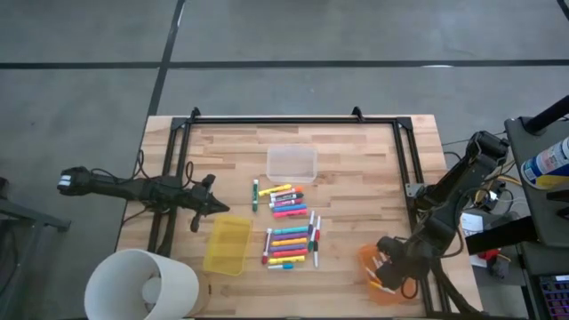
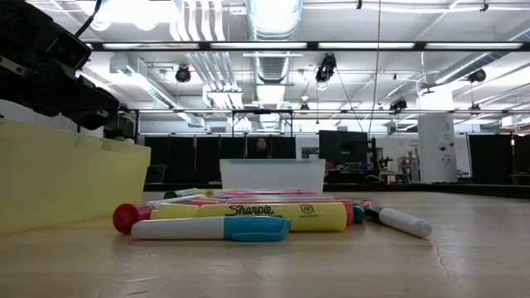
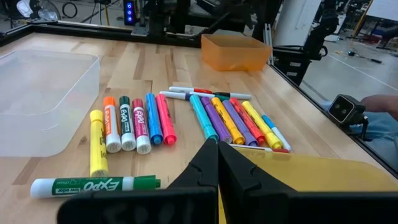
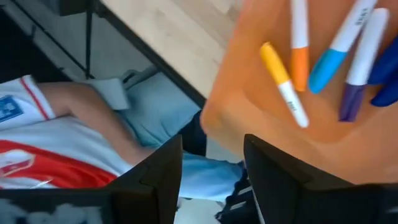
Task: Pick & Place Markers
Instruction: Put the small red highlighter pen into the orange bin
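Many coloured markers (image 1: 289, 242) lie flat in two clusters at mid-table, also seen in the left wrist view (image 3: 217, 118) and the low view (image 2: 248, 215). Several more markers (image 4: 298, 56) lie inside the orange bin (image 4: 323, 143), which stands at the table's near right corner (image 1: 366, 262). My right gripper (image 4: 211, 165) is open and hovers over that bin's near rim (image 1: 384, 269), holding nothing. My left gripper (image 3: 217, 158) is shut and empty, left of the markers (image 1: 212, 206), just beyond the yellow bin (image 1: 228, 244).
A clear bin (image 1: 292, 163) stands beyond the markers, toward the far edge. A white cylinder (image 1: 142, 284) sits at the near left corner. A black frame (image 1: 293, 120) runs around the table. A person (image 4: 62, 137) sits just past the table edge below my right gripper.
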{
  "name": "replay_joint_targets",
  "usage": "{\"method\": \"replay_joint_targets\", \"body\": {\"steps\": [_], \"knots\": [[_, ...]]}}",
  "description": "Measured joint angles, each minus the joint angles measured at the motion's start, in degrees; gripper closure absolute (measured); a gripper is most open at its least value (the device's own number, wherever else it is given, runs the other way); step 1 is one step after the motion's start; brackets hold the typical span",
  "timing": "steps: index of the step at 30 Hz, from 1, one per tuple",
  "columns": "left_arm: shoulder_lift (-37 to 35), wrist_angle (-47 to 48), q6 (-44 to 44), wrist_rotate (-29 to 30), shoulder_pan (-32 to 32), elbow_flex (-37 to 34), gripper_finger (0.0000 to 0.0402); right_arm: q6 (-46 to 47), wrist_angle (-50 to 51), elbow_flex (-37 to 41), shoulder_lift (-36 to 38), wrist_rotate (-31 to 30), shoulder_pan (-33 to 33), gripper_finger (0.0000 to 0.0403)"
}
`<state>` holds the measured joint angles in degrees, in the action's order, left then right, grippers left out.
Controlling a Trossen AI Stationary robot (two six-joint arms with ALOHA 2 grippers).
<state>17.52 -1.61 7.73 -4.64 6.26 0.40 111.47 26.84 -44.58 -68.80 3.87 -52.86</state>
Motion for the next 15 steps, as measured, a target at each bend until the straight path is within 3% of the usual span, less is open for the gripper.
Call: {"method": "replay_joint_targets", "body": {"steps": [5, 15], "knots": [[0.0, 0.0, 0.0, 0.0, 0.0, 0.0, 0.0401, -4.9, 0.0, -2.2, 0.6, -5.4, 0.7, 0.025], [0.0, 0.0, 0.0, 0.0, 0.0, 0.0, 0.0401, -29.8, -1.1, -4.1, 0.7, -24.9, 7.7, 0.0255]]}}
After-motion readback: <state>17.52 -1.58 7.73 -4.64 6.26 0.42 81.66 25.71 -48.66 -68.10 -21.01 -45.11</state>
